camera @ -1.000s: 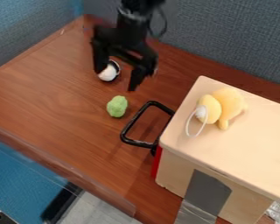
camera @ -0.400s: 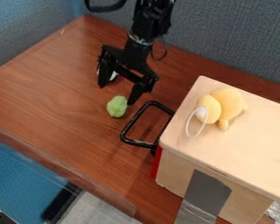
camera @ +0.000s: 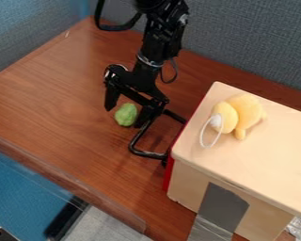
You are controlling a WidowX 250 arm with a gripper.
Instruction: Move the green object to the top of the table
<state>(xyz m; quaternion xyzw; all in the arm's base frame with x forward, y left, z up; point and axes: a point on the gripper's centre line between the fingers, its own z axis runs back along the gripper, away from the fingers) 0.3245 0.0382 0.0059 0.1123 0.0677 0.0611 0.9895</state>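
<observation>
Pincer: the black pincer [camera: 124,116] is held low over the wood, released, with its fingers [camera: 110,100] spread apart; nothing is gripped.
Green object: the small, lumpy green object [camera: 125,115] is set on the table [camera: 49,106] between the spread fingertips, nearer the handle-side one; whether that one is touched cannot be told.
Grasp: the step in hand is judged to be the pick-up. The pincer is best centred over the lump, lowered until both sides are flanked, then closed gently, as a rounded shape may be squeezed out or rolled.
Black handle: the looped handle [camera: 135,149] is placed just beside the pincer, partly behind its nearer finger; it could be snagged, so a straight lift is advised before any sideways travel.
Table top: if the far end is meant, the object is best carried back past the pincer, toward the grey partition [camera: 241,35], and lowered before release.
Box: the pale-topped box [camera: 266,160] is seen just right of the handle, with a yellow plush toy [camera: 246,113] laid on it.
Grey tape: on the strip [camera: 223,204] down the box's front, farther from the pincer, no lettering can be made out.
</observation>
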